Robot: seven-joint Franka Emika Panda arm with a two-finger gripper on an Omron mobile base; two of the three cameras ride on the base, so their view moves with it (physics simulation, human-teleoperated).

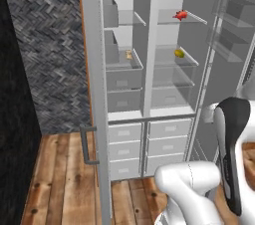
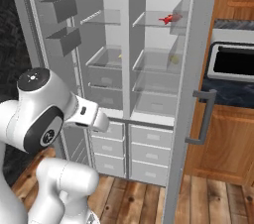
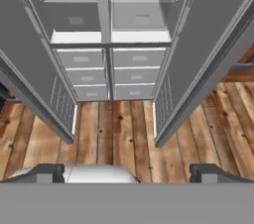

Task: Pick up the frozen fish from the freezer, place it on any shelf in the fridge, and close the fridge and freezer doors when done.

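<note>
The frozen fish (image 1: pixel 181 15) (image 2: pixel 168 19), small and red-orange, lies on the top glass shelf (image 1: pixel 167 18) (image 2: pixel 149 20) of the freezer (image 1: pixel 172 69), the wider right half of the grey unit. The fridge (image 1: pixel 123 69) is the narrower left half. Both doors stand wide open: the fridge door (image 1: pixel 94 94) (image 2: pixel 49 44) on the left, carrying grey box bins, and the freezer door (image 1: pixel 234 45) (image 2: pixel 191 94) on the right. My gripper (image 3: pixel 130 172) is open and holds nothing. It hangs well back from the unit, looking down at the bottom drawers (image 3: pixel 109 69) and the floor.
A beige lump (image 1: pixel 128 55) sits on a fridge shelf and a yellow-green round item (image 1: pixel 179 53) on a lower freezer shelf. A dark herringbone wall (image 1: pixel 50 45) stands left. Wooden cabinets (image 2: pixel 223 139) and an oven (image 2: pixel 230 62) stand right. The floor (image 3: pixel 124 129) is wooden planks.
</note>
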